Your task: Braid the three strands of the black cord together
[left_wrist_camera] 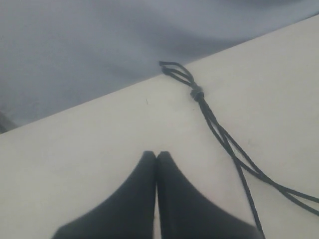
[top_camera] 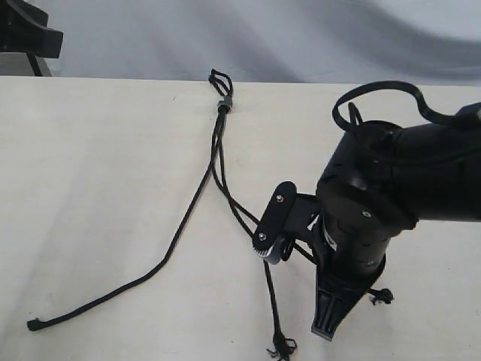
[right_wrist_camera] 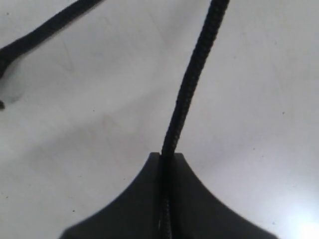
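Lying on the pale table (top_camera: 90,188), the black cord (top_camera: 224,104) has its loop at upper centre of the exterior frame, and the three strands (top_camera: 272,301) spread toward the bottom. At lower right, the right gripper (right_wrist_camera: 167,157) is clamped on one strand (right_wrist_camera: 192,84). The left gripper (left_wrist_camera: 156,155) is pressed together and holds nothing.

Black cord (right_wrist_camera: 188,82) with a fine woven texture and a small grey band (top_camera: 224,104). Plain cream table (top_camera: 90,188). Black robot arm (top_camera: 391,188). Pale grey backdrop (top_camera: 263,37).

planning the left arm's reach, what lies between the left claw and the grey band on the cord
Only bare table, seen in the left wrist view: nothing sits between the shut left claw and the grey band.
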